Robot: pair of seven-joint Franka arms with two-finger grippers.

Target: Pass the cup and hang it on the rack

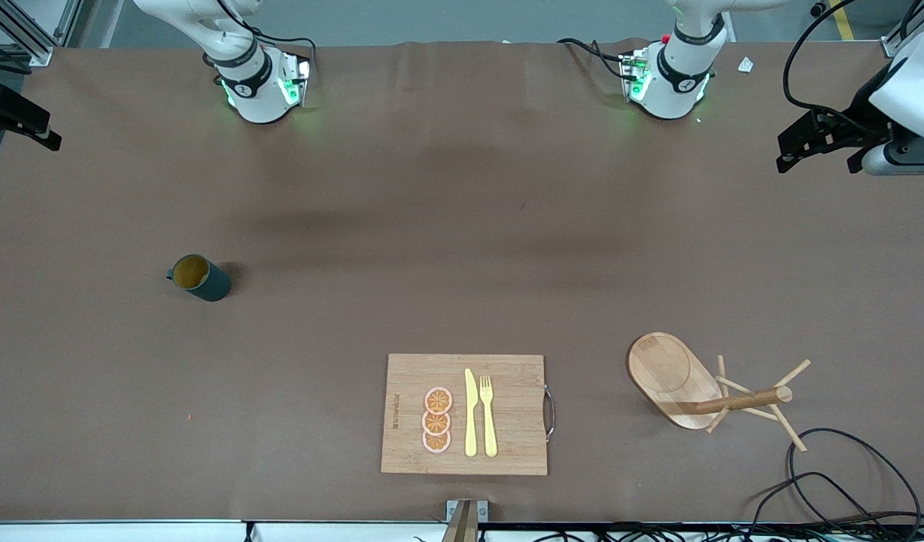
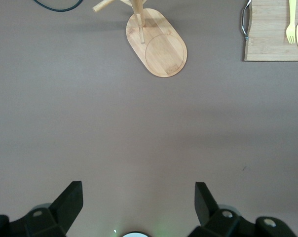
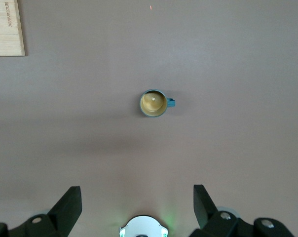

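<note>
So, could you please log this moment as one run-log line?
cup: upright on table, untouched | rack: standing, pegs bare | left gripper: open, waiting high near rack | right gripper: open, high above cup

A wooden cutting board [image 1: 507, 414] holds three orange slices [image 1: 437, 420], a yellow knife [image 1: 470, 414] and fork [image 1: 488, 415].

Both arms rise from their bases along the top edge of the worktop and wait, held high. The left claw [image 2: 138, 197] hangs over bare worktop with its two dark fingers [image 2: 70, 200] spread wide and nothing between them. The right claw [image 3: 137, 200] hangs high above its own end of the worktop, its fingers [image 3: 69, 202] parted just as wide and empty. In the front view the arms' lower links show, upright at each base.
</note>
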